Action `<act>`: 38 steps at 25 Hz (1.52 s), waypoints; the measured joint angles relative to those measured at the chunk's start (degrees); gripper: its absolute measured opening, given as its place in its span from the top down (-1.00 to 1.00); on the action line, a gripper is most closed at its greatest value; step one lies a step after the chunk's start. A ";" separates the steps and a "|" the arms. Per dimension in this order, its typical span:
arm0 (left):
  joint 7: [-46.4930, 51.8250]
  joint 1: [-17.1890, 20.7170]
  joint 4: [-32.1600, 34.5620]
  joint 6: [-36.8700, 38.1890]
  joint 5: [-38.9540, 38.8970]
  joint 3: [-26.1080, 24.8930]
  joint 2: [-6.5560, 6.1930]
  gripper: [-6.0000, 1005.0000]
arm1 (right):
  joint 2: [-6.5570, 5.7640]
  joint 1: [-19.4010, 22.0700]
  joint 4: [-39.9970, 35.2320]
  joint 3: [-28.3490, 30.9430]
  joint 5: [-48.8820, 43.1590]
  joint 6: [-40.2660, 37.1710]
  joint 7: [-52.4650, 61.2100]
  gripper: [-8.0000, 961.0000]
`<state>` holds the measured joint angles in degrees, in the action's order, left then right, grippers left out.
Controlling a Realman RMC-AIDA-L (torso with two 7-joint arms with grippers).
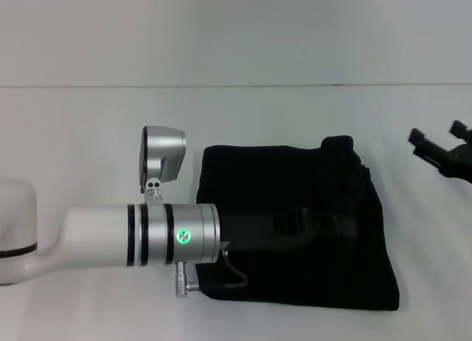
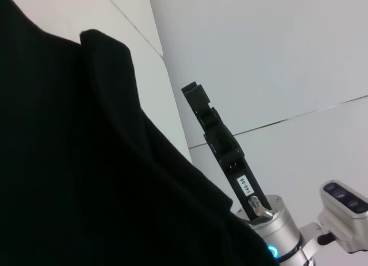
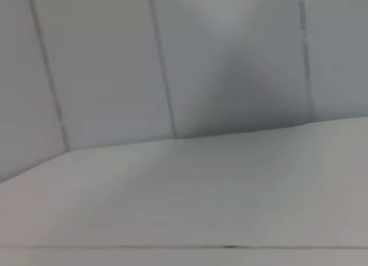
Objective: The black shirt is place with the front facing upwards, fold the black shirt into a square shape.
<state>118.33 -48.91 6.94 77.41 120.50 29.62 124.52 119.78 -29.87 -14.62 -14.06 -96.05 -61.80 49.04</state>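
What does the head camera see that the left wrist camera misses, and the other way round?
Only the head view shows the left gripper over the folded black cloth shirt, and the shirt's whole squarish outline. Only the left wrist view shows the right arm's silver wrist up close. Both share the shirt, the right gripper off to its side, and the white table.

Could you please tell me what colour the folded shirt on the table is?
The shirt is plain black; the head view shows it best.

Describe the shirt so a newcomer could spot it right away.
On the white table, look centre-right: the left gripper reaches over a dark folded slab. That is the black shirt, roughly square, the only cloth there; the right gripper sits apart to its right.
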 joint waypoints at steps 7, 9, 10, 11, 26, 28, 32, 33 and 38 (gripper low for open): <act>-0.36 -0.31 -1.17 0.29 -0.46 -0.11 0.02 0.48 | 0.02 2.12 0.30 0.50 4.28 -0.15 0.00 -0.97; -0.38 -0.27 -1.23 0.98 -1.23 -0.19 0.02 0.30 | 0.02 2.45 0.35 0.68 4.47 -0.16 0.00 -0.97; -0.37 -0.22 -1.26 1.36 -1.51 -0.21 0.02 0.21 | 0.02 2.57 0.39 0.70 4.52 -0.22 0.00 -0.97; -0.37 -0.19 -1.29 1.76 -1.66 -0.21 0.02 0.11 | 0.05 2.70 0.45 0.70 4.55 -0.42 0.00 -0.97; -15.88 10.60 17.53 14.19 -2.07 1.19 -4.08 -0.27 | -0.36 1.96 -16.54 -12.66 -12.31 -15.45 32.38 -0.97; -20.19 12.12 17.66 15.91 -2.18 1.36 -6.37 -0.27 | -0.81 1.15 -22.43 -15.71 -16.03 -16.87 42.79 -0.97; -29.18 14.88 18.30 19.09 -2.21 0.92 -8.88 -0.27 | -2.99 -2.16 -32.39 -21.33 -24.10 -21.01 62.74 -0.97; -30.51 15.28 18.76 19.20 -2.16 0.93 -9.06 -0.26 | -3.60 -3.39 -34.16 -22.46 -26.35 -22.43 67.26 -0.97; -38.94 19.02 22.80 18.84 -1.97 0.90 -8.80 -0.26 | -4.89 -11.36 -40.27 -24.23 -40.03 -29.12 86.63 -0.97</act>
<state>79.39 -29.89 29.74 96.25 118.53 30.52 115.72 114.88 -41.23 -54.89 -38.28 -136.08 -90.92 135.67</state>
